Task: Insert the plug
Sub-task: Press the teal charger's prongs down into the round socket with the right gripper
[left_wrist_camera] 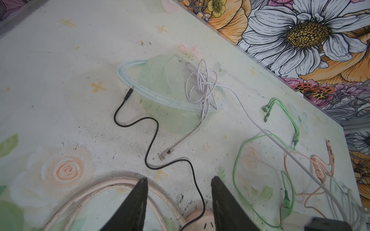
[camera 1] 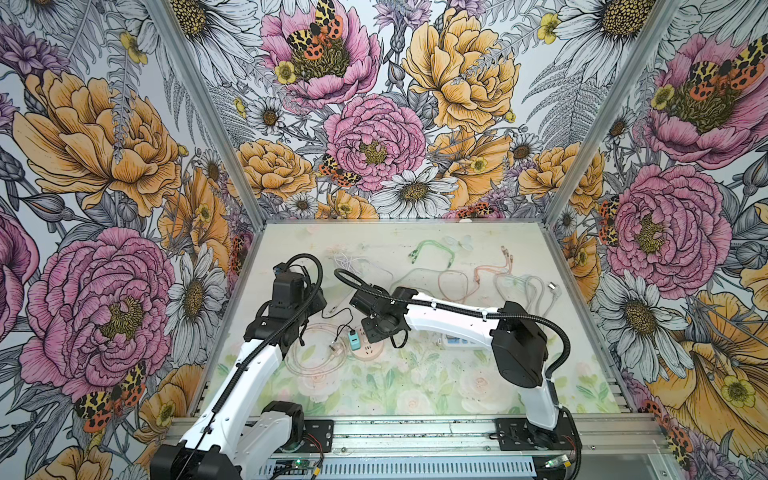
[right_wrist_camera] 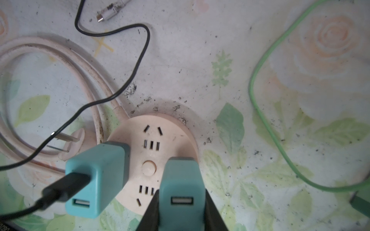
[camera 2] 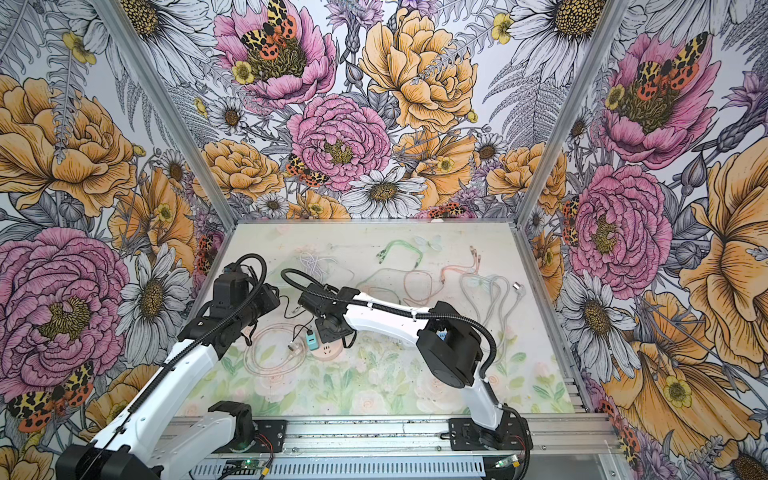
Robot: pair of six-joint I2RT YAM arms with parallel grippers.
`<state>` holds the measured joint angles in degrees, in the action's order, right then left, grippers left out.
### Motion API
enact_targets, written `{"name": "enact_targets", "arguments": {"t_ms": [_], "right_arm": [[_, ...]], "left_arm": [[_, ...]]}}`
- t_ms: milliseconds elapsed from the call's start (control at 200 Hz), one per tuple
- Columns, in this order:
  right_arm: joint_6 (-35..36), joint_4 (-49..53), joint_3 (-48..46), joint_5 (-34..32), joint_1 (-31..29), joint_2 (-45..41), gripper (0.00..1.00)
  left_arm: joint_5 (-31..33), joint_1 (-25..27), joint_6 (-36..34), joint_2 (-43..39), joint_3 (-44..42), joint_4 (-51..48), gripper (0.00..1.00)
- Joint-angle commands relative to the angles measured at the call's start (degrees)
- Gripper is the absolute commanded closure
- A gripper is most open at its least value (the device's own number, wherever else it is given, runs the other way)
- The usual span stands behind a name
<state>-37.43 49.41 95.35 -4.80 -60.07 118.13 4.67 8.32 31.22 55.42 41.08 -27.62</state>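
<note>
Right pincer (right_wrist_camera: 181,193) clamped on teal plug (right_wrist_camera: 180,176), plug at rim of round pink socket block (right_wrist_camera: 172,138) on table (right_wrist_camera: 200,60), second teal plug (right_wrist_camera: 100,170) with black cable (right_wrist_camera: 140,60) standing on block beside it, left pincer (left_wrist_camera: 179,179) half open, empty

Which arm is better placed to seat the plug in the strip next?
Right. The right gripper is shut on a teal adapter right at the pink strip, beside its free slots. The left gripper is open and empty, with the black cable and the strip's cord and edge seen between its fingers.

Bright, even light; soft shadows; blurred foreground
</note>
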Motion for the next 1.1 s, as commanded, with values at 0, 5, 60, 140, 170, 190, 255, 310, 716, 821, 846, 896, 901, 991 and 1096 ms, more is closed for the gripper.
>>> {"name": "enact_targets", "arguments": {"t_ms": [0,5,60,140,170,190,255,310,716,821,846,896,901,991,1096], "right_arm": [[-0.47,6.52,-6.10,3.09,-0.61,6.48,1.00],[-0.51,6.55,-6.21,3.02,-0.59,6.36,1.00],[-0.63,6.77,-7.68,2.44,-0.03,5.13,1.00],[-0.89,6.88,-10.46,1.57,0.53,3.16,1.00],[-0.89,6.84,-11.09,1.15,0.65,2.57,1.00],[-0.89,6.85,-11.43,1.03,0.63,2.42,1.00],[-0.55,6.88,-11.07,1.26,0.73,2.91,1.00],[-0.37,6.93,-9.66,2.14,0.67,4.25,1.00],[-0.43,9.54,-5.67,-1.89,-0.66,9.47,1.00],[-0.89,9.48,-6.27,-1.13,-1.01,10.68,1.00],[-0.73,9.40,-6.27,-1.09,-1.14,10.88,1.00],[-0.42,9.39,-6.31,-1.09,-1.40,11.07,1.00],[-0.35,9.39,-6.31,-1.09,-1.38,11.11,1.00],[-0.17,9.39,-6.16,-0.88,-1.37,11.16,1.00],[-0.10,9.41,-6.05,-1.00,-1.37,10.91,1.00]], "left_arm": [[-0.98,-0.58,0.77,0.69,-0.26,0.58,0.47],[-0.98,-0.58,0.77,0.72,-0.23,0.60,0.47],[-1.11,-0.58,0.66,1.07,-0.15,0.72,0.47],[-1.15,-0.60,0.51,1.44,0.05,0.68,0.47],[-1.15,-0.59,0.44,1.49,0.04,0.70,0.47],[-1.15,-0.63,0.45,1.55,0.03,0.72,0.47],[-1.04,-0.58,0.46,1.78,-0.08,0.89,0.47],[-1.04,-0.59,0.55,1.87,-0.15,0.98,0.47],[-1.23,-0.78,0.12,2.44,0.12,0.98,0.47],[-1.20,-0.84,0.05,2.55,0.05,0.95,0.47],[-1.23,-0.81,0.07,2.46,0.13,0.95,0.47],[-1.21,-0.84,0.05,2.34,0.14,0.92,0.47],[-1.18,-0.84,0.02,2.33,0.14,0.91,0.47],[-1.34,-0.89,0.07,2.33,0.09,0.93,0.47],[-1.54,-0.89,0.21,2.15,-0.12,0.98,0.47]]}}
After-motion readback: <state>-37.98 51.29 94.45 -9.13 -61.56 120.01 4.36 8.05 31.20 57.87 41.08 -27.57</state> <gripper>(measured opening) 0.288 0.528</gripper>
